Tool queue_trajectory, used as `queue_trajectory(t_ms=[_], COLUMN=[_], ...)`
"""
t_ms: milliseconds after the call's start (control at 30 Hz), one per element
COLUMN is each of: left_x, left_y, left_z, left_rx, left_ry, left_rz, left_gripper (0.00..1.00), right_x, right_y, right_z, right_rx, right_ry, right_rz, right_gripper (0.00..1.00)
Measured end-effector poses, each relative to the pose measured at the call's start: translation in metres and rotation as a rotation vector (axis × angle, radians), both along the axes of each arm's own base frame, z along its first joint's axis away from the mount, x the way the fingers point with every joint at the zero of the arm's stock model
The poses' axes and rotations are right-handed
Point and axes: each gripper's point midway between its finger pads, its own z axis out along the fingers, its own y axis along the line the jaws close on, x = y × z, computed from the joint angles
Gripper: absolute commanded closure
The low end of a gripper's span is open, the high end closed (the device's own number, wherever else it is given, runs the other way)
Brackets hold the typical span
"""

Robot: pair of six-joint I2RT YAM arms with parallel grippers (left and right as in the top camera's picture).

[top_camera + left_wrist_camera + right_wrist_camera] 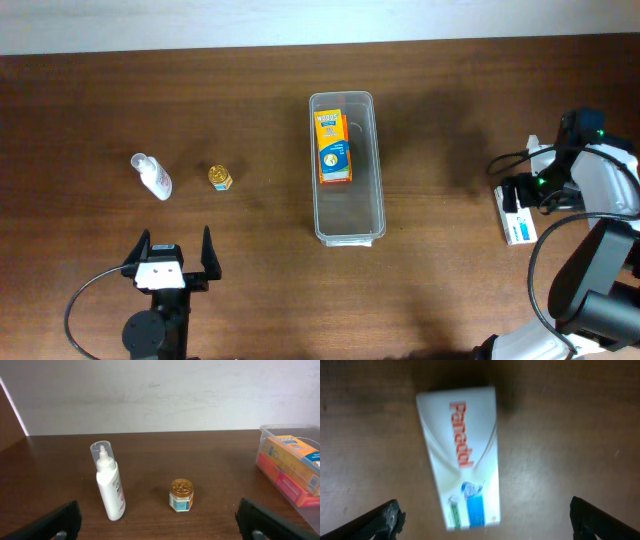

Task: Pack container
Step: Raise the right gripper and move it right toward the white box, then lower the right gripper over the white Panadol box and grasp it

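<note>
The clear, long container (346,237) stands upright mid-table with an orange box (333,147) lying in its far half. At its left lie a white bottle (152,176) and a small gold-lidded jar (220,177). My left gripper (171,255) is open near the front edge, facing the bottle (111,491) and jar (181,495) and touching neither. At the far right my right gripper (516,200) hovers open over a white Panadol box (513,222). That box (462,455) lies flat between the spread fingers (385,521), apart from both.
The container's corner (280,429) with the orange box (295,460) shows at the right of the left wrist view. Black cables loop by both grippers. The right arm's white links (610,180) stand at the table's right edge.
</note>
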Motion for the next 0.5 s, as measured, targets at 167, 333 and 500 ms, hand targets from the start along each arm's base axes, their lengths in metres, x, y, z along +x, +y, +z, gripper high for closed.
queue_trajectory(t_ms=[167,333,500], left_x=[0.000,0.000,0.000], left_y=[0.000,0.000,0.000], left_z=[0.000,0.000,0.000], left_rx=[0.000,0.000,0.000], left_ry=[0.000,0.000,0.000], left_rz=[0.000,0.000,0.000], left_gripper=[0.00,0.01,0.01], right_x=[0.013,0.014,0.012], right_y=[0.005,0.010,0.012], right_z=[-0.002,-0.012,-0.021], right_rx=[0.033,0.068,0.084], right_ry=[-0.054,-0.042,-0.019], right_rz=[0.056,0.082,0.086], right_gripper=[0.00,0.00,0.00])
